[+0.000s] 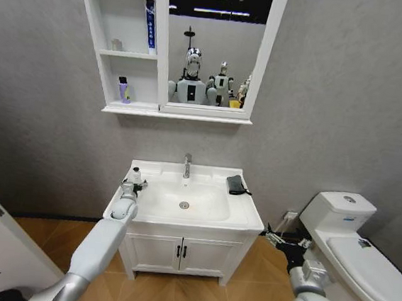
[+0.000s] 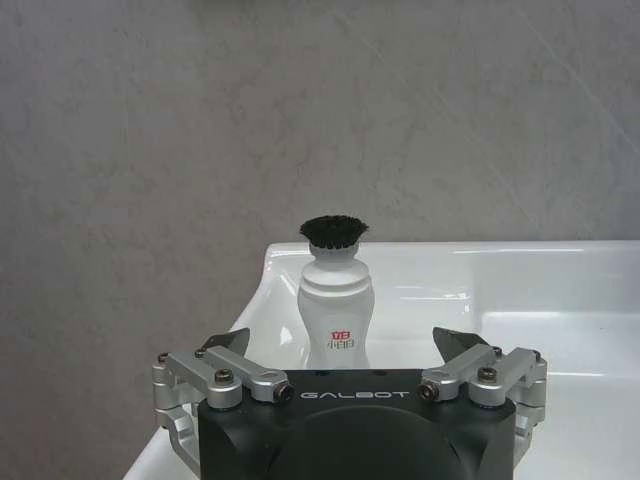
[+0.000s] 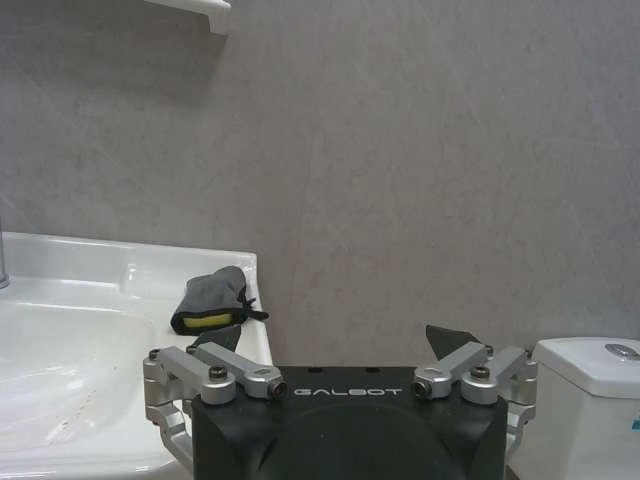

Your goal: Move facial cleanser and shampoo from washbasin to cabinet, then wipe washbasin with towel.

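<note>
Where the white bottle (image 2: 336, 305) with the black bristle cap stands upright on the washbasin (image 1: 241, 215) rim's left rear corner, its long axis is vertical, centred just ahead of the left gripper (image 2: 340, 350), jaws released either side. The right gripper (image 3: 338, 352), jaws released, idles low beside the vanity, well apart.

The small grey item (image 1: 116, 44) on the cabinet (image 1: 155, 43) shelf is perhaps a cup, too small to tell.
</note>
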Robot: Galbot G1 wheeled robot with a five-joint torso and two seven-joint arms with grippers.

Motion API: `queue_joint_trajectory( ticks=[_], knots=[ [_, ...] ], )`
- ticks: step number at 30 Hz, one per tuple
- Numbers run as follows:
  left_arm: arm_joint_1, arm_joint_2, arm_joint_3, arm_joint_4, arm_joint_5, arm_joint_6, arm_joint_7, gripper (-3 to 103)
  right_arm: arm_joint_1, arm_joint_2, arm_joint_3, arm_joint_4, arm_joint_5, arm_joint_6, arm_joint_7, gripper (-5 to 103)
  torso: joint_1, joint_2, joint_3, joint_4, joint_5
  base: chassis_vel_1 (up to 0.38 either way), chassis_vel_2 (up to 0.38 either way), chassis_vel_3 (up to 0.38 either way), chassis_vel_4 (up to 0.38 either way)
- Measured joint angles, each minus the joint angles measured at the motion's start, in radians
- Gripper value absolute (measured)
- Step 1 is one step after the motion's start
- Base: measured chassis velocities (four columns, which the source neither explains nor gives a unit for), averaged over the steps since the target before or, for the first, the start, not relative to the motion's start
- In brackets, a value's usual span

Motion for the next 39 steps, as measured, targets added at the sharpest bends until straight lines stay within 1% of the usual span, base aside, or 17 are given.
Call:
queue_joint_trajectory(
  ticks=[6,9,14,16,18,19,22,23,26,28,29,31,33,35,37,38,39],
  knots=[
    [-0.016,-0.022,-0.005,0.038,-0.008,-0.049,0.001,100,-0.003,0.005,-0.006,0.002,-0.012,0.001,0.0,100,0.0,0.0,0.0,-0.0001,0.0,0.0,0.0,0.0,0.0],
    [-0.037,-0.038,-0.008,0.089,-0.007,-0.114,0.006,100,-0.002,0.003,-0.006,0.003,-0.022,0.006,0.0,100,0.0,0.0,0.0,-0.0001,-0.0001,0.0,0.0,0.0,0.0],
    [-0.049,-0.041,-0.015,0.118,0.0,-0.127,0.007,103,0.0,0.001,-0.005,0.0,-0.024,0.012,0.0,100,0.0,0.0,0.0,0.0,0.0,0.0,0.0,0.0,0.0],
    [-0.054,-0.041,-0.017,0.128,0.004,-0.13,0.007,94,-0.001,0.001,-0.005,-0.005,-0.025,0.013,0.0,100,0.0,0.0,0.0,-0.0001,-0.0001,0.0,0.0,0.0,0.0],
    [-0.055,-0.041,-0.019,0.13,0.006,-0.13,0.007,94,-0.001,0.0,-0.005,-0.007,-0.025,0.013,0.0,100,0.0,0.0,0.0,0.0,-0.0001,0.0,0.0,0.0,0.0],
    [-0.056,-0.041,-0.021,0.131,0.009,-0.13,0.007,84,0.001,0.0,-0.005,-0.01,-0.025,0.014,0.0,100,0.0,0.0,0.0,0.0,-0.0001,0.0,0.0,0.0,0.0],
    [-0.056,-0.038,-0.021,0.131,0.01,-0.128,0.008,78,0.007,-0.001,-0.006,-0.015,-0.025,0.016,0.0,100,0.0,0.0,0.0,0.0,-0.0001,0.0,0.0,0.0,0.0],
    [-0.056,-0.036,-0.02,0.127,0.012,-0.122,0.008,67,0.011,-0.001,-0.006,-0.018,-0.024,0.017,0.0,100,0.0,0.0,0.0,0.0,-0.0001,0.0,0.0,0.0,0.0],
    [-0.052,-0.032,-0.019,0.119,0.013,-0.112,0.01,61,0.016,-0.001,-0.005,-0.021,-0.023,0.017,0.0,100,0.0,0.0,0.0,-0.0001,-0.0001,0.0,0.0,0.0,0.0],
    [-0.044,-0.021,-0.014,0.101,0.013,-0.1,0.018,51,0.018,-0.001,-0.004,-0.023,-0.022,0.018,0.001,100,0.0,0.0,0.0,-0.0001,-0.0001,0.0,0.0,0.0,0.0],
    [-0.044,-0.021,-0.014,0.101,0.013,-0.1,0.018,51,0.018,-0.001,-0.004,-0.023,-0.022,0.018,0.001,100,0.0,0.0,0.0,-0.0001,-0.0001,0.0,0.0,0.0,0.0],
    [-0.031,-0.005,-0.008,0.06,-0.005,-0.071,0.022,42,0.018,0.0,-0.004,-0.028,-0.022,0.022,0.001,100,0.0,0.0,0.0,0.0,-0.0003,0.0,0.0,0.0,0.0],
    [-0.007,0.026,0.004,-0.042,-0.057,-0.017,0.01,41,0.019,0.001,-0.004,-0.032,-0.022,0.024,0.001,100,0.0,0.0,0.0,-0.0001,-0.0003,0.0,0.0,0.0,0.0],
    [-0.001,0.036,0.008,-0.073,-0.067,-0.007,0.001,41,0.021,0.001,-0.005,-0.032,-0.022,0.024,0.001,100,0.0,0.0,0.0,-0.0001,-0.0002,0.0,0.0,0.0,0.0],
    [0.035,0.093,0.025,-0.246,-0.109,0.041,-0.05,41,0.029,0.001,-0.009,-0.035,-0.022,0.024,0.001,100,0.0,0.0,0.0,-0.0002,-0.0002,0.0,0.0,0.0,0.0],
    [0.035,0.093,0.025,-0.246,-0.109,0.041,-0.05,41,0.029,0.001,-0.009,-0.035,-0.022,0.024,0.001,100,0.0,0.0,0.0,-0.0002,-0.0002,0.0,0.0,0.0,0.0],
    [0.047,0.12,0.033,-0.308,-0.132,0.065,-0.079,41,0.031,0.0,-0.01,-0.037,-0.022,0.024,0.001,100,0.0,0.0,0.0,-0.0001,0.0,0.0,0.0,0.0,0.0]
  ],
)
